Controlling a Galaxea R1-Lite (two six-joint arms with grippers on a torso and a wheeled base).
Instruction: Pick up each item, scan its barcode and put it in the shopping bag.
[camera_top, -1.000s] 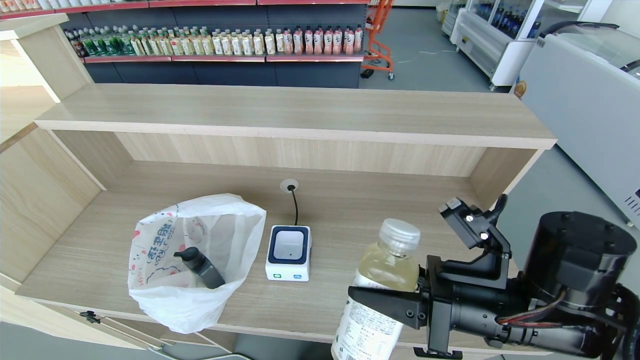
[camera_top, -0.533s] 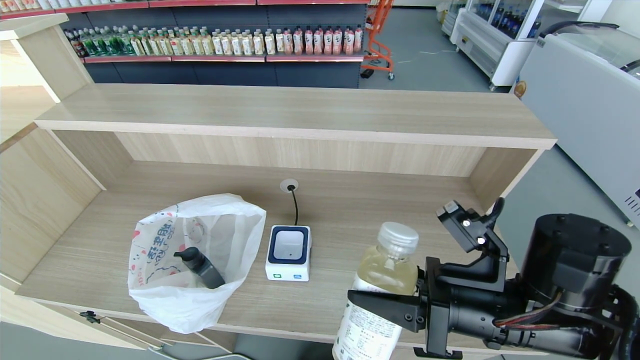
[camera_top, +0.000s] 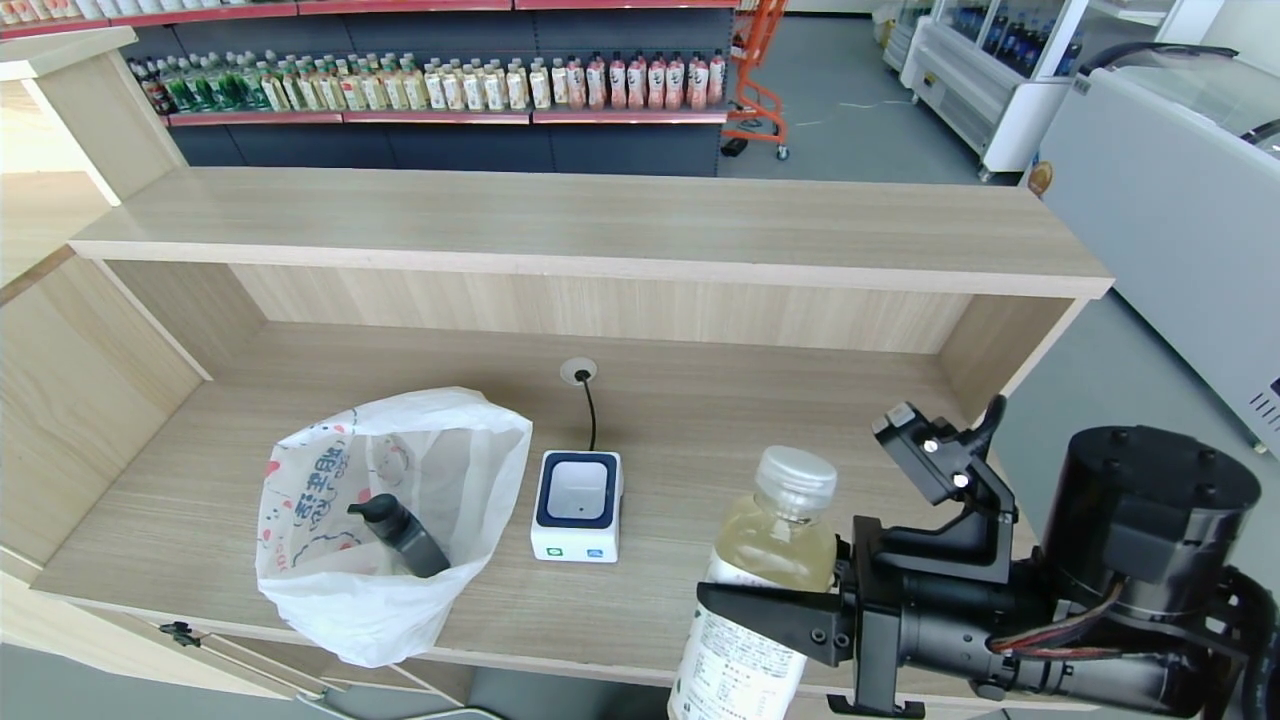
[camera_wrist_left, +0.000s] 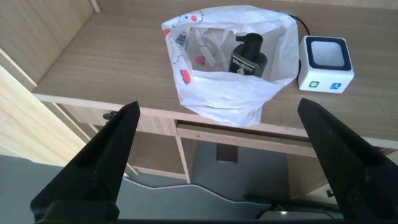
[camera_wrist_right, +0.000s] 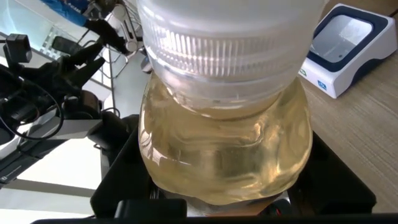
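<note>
Watch the grip first. Your right hand (camera_top: 775, 605) is closed around the bottle (camera_top: 775, 535), its fingers clamped on the body just under the shoulder. The bottle is round, smooth and looks nearly full, so it may swivel or slide between the fingers when you tip it toward the scanner (camera_top: 577, 505). The near finger also crosses the top of the label, and if the barcode sits under it the scan will likely fail.

The shopping bag (camera_top: 330, 590) is soft and sags over the near edge of the table (camera_top: 700, 430), with a dark pump bottle (camera_top: 400, 535) leaning inside. A heavy drop could fold the mouth shut or pull the bag off the edge.

The bottle stands almost upright in the hand, cap up, at the near right of the table. The scanner is to its left and a little farther away, and the bag is beyond that. Your left hand (camera_wrist_left: 217, 106) hangs wide open and empty, on the near side of the bag.
</note>
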